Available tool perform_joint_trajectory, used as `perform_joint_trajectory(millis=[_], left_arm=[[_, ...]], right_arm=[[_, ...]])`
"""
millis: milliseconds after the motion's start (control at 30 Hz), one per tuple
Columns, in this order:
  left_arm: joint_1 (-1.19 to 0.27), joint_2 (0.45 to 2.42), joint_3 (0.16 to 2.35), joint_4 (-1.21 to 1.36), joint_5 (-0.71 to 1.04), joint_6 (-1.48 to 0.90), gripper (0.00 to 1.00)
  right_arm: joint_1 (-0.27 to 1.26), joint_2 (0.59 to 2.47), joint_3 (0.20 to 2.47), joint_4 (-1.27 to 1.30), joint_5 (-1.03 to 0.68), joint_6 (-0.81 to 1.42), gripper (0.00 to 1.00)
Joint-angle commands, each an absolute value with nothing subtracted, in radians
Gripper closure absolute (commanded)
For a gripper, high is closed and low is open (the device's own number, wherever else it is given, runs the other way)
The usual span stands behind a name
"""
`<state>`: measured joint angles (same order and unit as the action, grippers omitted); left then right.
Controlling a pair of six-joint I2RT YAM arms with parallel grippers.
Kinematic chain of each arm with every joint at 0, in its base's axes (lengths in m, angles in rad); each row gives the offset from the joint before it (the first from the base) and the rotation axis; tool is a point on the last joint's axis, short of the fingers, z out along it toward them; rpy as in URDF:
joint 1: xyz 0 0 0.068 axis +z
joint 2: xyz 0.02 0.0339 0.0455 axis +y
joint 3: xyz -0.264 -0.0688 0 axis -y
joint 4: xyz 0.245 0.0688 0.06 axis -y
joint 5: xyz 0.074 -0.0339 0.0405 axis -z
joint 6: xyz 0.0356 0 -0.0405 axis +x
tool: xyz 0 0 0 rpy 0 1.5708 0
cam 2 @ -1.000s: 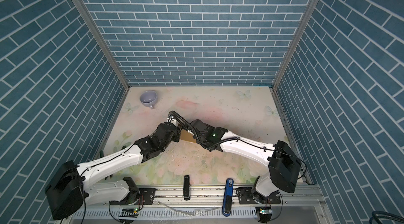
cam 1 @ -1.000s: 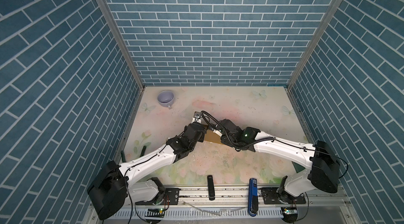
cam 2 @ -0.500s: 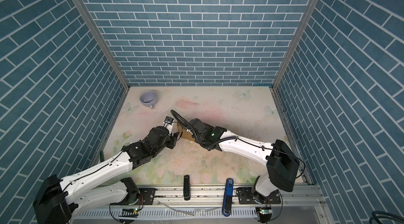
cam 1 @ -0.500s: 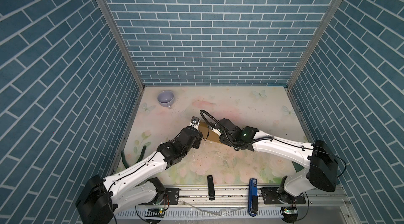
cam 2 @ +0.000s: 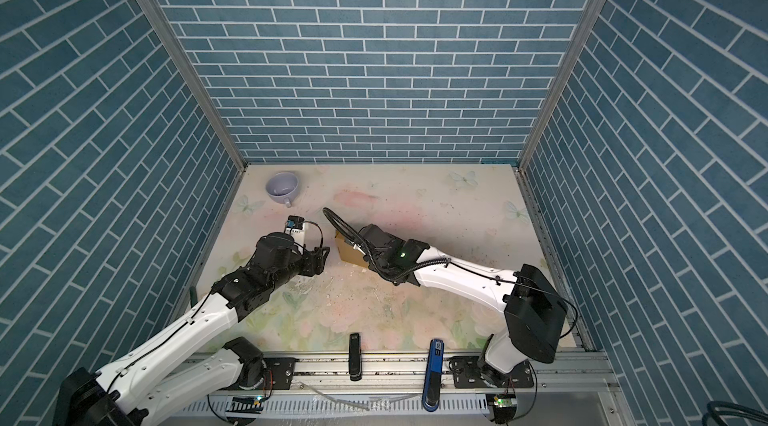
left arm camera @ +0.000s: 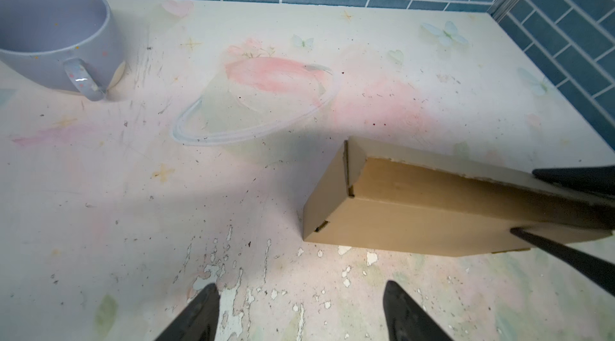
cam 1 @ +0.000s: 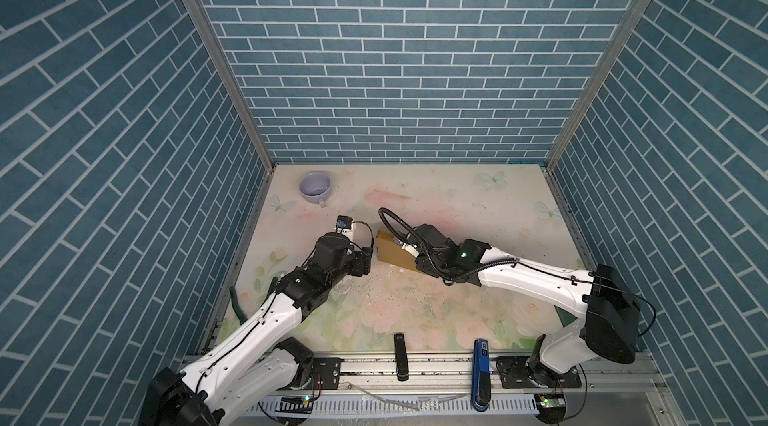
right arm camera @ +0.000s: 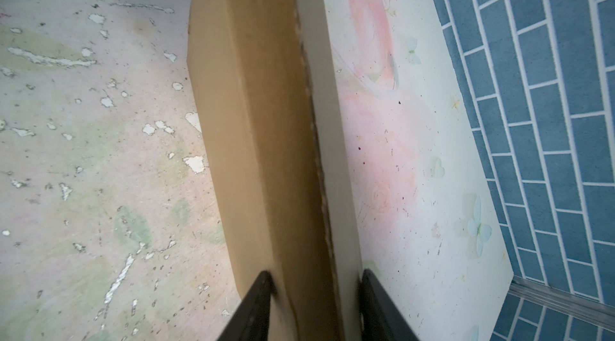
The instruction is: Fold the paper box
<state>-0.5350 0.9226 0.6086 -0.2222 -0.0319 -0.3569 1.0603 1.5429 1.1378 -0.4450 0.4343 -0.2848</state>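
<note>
- Right gripper [right arm camera: 314, 281] clamps paper box [left arm camera: 416, 209] by one end.
- Left gripper [left arm camera: 299, 289] wide, empty, just off the free end; box's long axis runs gripper to gripper.

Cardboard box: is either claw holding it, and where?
The right gripper pinches the paper box at one end, a finger each side. The left gripper holds nothing.

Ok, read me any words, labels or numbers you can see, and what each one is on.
No text is readable.
paper box: plain cardboard, no print.
mug: no lettering.
white block on the left arm's wrist: dark marks, too small to read.
</note>
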Motion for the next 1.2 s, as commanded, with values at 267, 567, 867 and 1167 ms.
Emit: perform_joint_trajectory(millis=[267,567,867,1167], left_arm=[[-0.390,1.059,0.664,-0.109,0.312,-0.431,0.15],[-0.359,1.059,0.693,-0.072,0.391,-0.465,0.10],[-0.308,1.134,0.732,-0.019,0.486,-0.527,0.11],[-0.307,1.262,0.758,0.067,0.525,-0.559,0.16]], right_arm=[[1.064,1.557,1.152,-0.473,0.361,-0.247,0.57],[1.066,1.557,1.156,-0.471,0.351,-0.239,0.57],[1.066,1.552,1.151,-0.480,0.354,-0.236,0.58],[1.066,1.556,1.157,-0.484,0.353,-0.234,0.59]])
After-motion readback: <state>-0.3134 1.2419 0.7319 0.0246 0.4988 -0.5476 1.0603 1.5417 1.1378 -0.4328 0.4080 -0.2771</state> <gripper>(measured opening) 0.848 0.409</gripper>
